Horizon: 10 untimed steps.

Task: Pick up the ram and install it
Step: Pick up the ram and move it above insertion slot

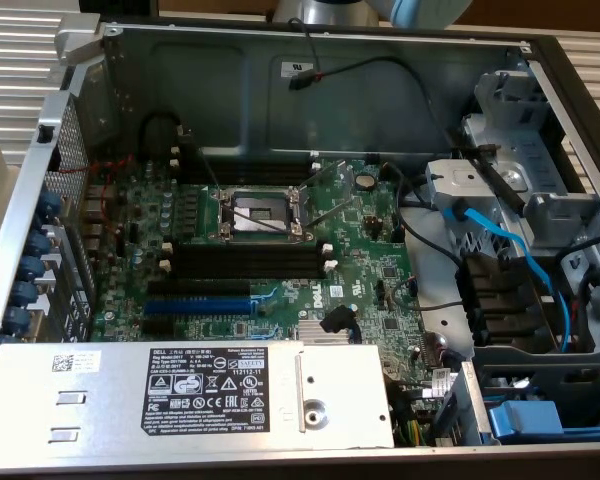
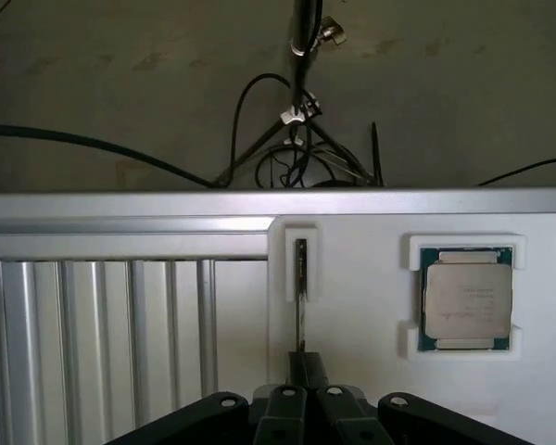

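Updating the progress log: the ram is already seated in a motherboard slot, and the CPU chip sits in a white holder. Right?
No. The wrist view shows the ram on edge in its own white holder, not a slot; the CPU chip does sit in one.

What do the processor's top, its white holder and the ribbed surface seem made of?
Processor: dull grey metal lid, it seems, on a green board rim. White holder: matt, probably plastic, with raised corner blocks. Ribbed surface: likely aluminium, silvery with bright streaks along its grooves.
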{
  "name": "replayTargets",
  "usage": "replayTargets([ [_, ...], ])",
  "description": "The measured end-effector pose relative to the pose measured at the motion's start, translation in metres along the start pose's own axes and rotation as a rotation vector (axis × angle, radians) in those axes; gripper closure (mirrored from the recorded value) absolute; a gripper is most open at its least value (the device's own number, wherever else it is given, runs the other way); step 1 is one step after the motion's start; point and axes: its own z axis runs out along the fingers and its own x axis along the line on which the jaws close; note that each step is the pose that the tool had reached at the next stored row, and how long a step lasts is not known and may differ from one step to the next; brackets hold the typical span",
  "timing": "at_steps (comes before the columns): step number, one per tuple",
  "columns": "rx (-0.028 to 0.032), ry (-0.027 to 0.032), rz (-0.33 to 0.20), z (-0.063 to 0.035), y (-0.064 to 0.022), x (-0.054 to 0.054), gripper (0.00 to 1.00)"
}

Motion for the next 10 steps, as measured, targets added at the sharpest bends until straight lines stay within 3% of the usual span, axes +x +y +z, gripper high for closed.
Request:
replayTargets([
  [7, -0.0001, -0.0002, 0.000, -0.0003, -0.0001, 0.0000, 0.89],
  [10, -0.0057, -0.0002, 0.000, -0.0004, -0.0022, 0.0013, 0.89],
])
